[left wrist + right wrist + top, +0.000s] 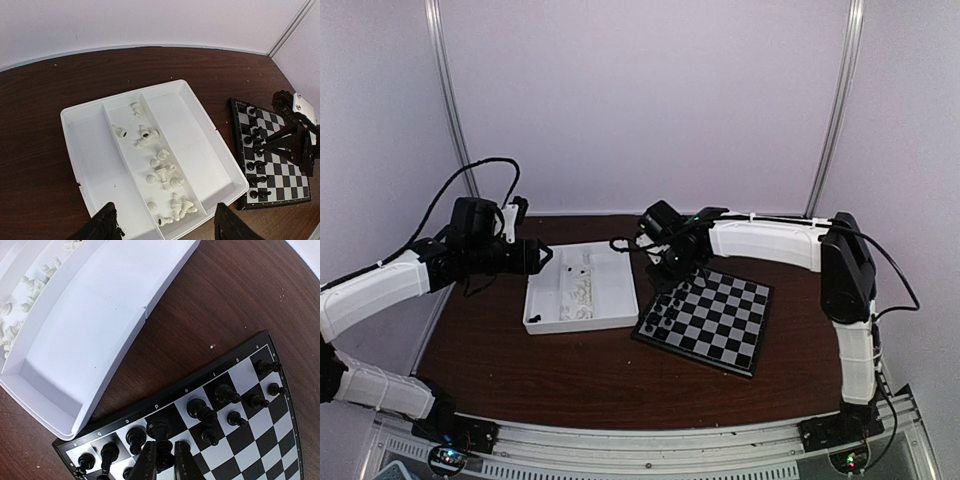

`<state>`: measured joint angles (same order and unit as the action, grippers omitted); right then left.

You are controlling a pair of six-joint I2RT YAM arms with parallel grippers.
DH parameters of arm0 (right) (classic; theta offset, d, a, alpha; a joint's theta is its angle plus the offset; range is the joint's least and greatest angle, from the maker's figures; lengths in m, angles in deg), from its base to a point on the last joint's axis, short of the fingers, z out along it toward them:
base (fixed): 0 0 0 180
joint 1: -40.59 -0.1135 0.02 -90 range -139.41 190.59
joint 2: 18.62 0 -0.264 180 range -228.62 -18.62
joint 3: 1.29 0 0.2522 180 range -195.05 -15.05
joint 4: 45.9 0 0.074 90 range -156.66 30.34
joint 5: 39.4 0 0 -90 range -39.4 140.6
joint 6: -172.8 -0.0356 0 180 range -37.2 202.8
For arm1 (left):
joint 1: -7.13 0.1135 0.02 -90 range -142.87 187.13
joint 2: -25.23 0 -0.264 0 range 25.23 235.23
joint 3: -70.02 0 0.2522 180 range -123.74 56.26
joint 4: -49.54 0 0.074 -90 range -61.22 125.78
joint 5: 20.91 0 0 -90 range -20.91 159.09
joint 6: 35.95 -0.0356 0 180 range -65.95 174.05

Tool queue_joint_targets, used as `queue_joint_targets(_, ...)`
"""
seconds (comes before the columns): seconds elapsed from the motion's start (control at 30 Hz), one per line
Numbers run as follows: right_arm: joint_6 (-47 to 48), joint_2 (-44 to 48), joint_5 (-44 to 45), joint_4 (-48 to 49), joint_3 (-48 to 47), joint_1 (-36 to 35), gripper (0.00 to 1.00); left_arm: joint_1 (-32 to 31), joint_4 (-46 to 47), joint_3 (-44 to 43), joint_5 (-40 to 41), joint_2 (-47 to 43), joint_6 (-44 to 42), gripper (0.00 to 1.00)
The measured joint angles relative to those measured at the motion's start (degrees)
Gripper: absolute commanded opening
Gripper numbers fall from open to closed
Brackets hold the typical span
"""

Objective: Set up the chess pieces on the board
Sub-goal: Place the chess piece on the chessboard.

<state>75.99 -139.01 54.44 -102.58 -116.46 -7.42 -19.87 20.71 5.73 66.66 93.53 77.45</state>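
Right wrist view: right jaws pinch a black chess piece (159,429) over the board (250,450); at its nine o'clock, lies the white tray (190,130).

- Left arm (375,285): comes up from its base at the near left, folds back on itself at the far left, and its white forearm reaches to the right, roughly level.
- Left gripper (542,257): points right and slightly downward, held high, jaws wide apart, gripping nothing.
- Right arm (850,330): stands upright from its near-right base, bends at a black elbow, and its white forearm stretches left.
- Right gripper (667,277): angled downward and low, fingers (150,462) almost together, pinching a black piece (160,432).
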Motion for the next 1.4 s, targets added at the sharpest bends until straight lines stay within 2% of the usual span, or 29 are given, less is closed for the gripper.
queue_joint_targets(0.8,1.05,-4.35,4.15,-1.14,-0.68,-0.85,0.12,0.0,-0.02,0.0,0.11,0.61,-0.87,0.67)
queue_joint_targets(1.0,1.11,-4.44,4.22,-1.01,-0.81,-0.87,0.19,0.0,-0.02,0.0,0.11,0.61,-0.92,0.67)
queue_joint_targets(1.27,1.05,-4.57,4.2,-1.42,-0.83,-0.87,0.16,0.0,-0.04,0.0,0.11,0.61,-0.94,0.67)
queue_joint_targets(1.4,1.07,-4.57,4.2,-1.57,-0.87,-0.87,0.21,0.0,-0.04,0.0,0.11,0.61,-0.96,0.67)
